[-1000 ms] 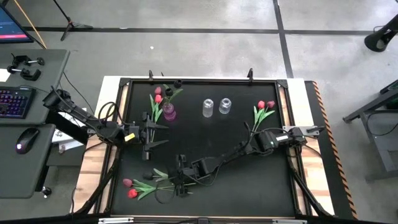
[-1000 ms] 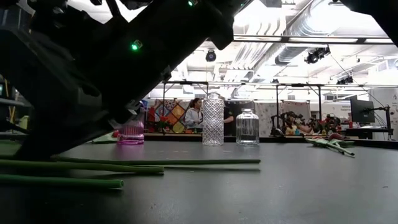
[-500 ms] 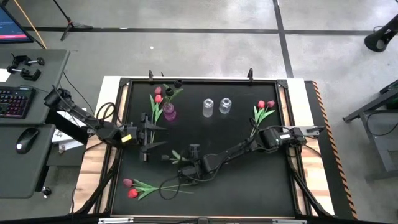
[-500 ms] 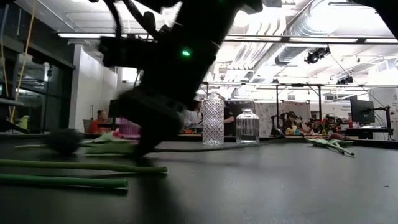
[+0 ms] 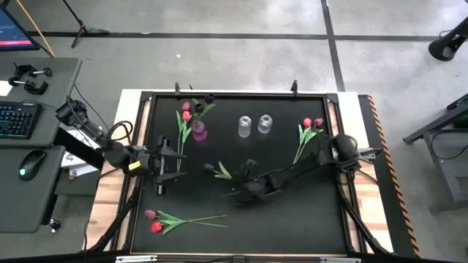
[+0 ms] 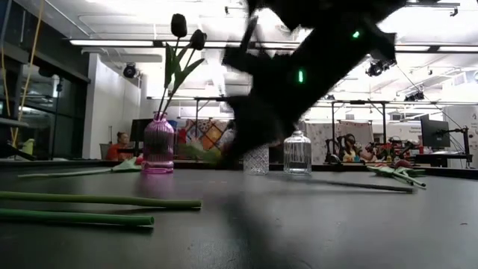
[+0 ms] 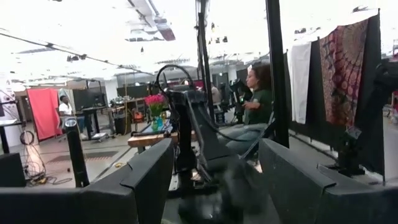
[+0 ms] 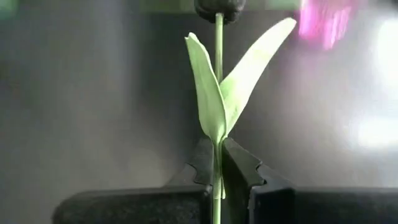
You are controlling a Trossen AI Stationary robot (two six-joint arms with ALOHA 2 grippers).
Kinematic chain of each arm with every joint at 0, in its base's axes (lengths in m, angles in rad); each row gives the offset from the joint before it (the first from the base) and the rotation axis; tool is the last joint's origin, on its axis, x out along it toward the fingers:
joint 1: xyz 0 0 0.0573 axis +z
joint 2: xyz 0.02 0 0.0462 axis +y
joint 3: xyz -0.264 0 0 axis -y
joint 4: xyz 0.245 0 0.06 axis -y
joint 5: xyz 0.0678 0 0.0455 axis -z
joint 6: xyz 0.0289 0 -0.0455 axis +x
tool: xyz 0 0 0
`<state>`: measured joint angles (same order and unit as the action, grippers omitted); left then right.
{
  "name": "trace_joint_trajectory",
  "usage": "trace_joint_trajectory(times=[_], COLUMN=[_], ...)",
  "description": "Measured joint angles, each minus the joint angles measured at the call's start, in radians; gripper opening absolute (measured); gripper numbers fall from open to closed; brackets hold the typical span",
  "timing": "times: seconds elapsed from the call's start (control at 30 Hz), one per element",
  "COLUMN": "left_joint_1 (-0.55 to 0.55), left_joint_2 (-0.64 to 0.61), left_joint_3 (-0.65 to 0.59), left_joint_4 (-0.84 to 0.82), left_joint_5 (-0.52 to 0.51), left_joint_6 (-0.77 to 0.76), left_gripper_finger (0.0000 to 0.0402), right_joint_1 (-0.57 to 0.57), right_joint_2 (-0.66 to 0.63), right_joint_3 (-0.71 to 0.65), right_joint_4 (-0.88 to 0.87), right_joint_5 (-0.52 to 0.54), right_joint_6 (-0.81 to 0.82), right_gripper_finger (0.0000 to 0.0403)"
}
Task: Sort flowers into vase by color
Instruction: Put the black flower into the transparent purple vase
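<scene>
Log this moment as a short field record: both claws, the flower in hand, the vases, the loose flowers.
right claw: shut on the stem of a dark maroon tulip, mid-table
left claw: open, empty, at the table's left
pink vase: two dark tulips in it, pink ones lying beside it
clear vases: two, no flowers in them
front-left flowers: two lying flat
right-side flowers: lying flat

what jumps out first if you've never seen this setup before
The right gripper over the middle of the black table is shut on a dark-headed tulip, pinching its thin stem just below the leaves. Behind it, toward the back left, a pink vase already holds tulips, beside two clear glass vases.
</scene>
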<state>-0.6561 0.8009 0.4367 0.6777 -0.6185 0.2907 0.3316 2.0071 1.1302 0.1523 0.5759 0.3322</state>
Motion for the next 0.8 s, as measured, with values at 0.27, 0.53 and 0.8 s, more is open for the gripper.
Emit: trace_joint_trajectory(times=[0.27, 0.53, 0.8], left_joint_1=[-0.001, 0.000, -0.001], left_joint_2=[0.000, 0.001, 0.002], left_joint_3=[0.000, 0.000, 0.000], left_joint_4=[0.009, 0.014, 0.001], left_joint_5=[0.004, 0.004, 0.009], left_joint_6=[0.021, 0.036, 0.035], left_gripper_finger=[0.0225, 0.0225, 0.0225], right_joint_1=[-0.079, -0.239, -0.361], right_joint_2=[-0.060, -0.024, 0.067], right_joint_3=[-0.351, -0.190, 0.045], right_joint_4=[1.225, 1.377, 1.371], right_joint_5=[-0.143, -0.503, -0.625], right_joint_6=[-0.313, -0.410, -0.403], right_gripper_finger=[0.0000, 0.0000, 0.0000])
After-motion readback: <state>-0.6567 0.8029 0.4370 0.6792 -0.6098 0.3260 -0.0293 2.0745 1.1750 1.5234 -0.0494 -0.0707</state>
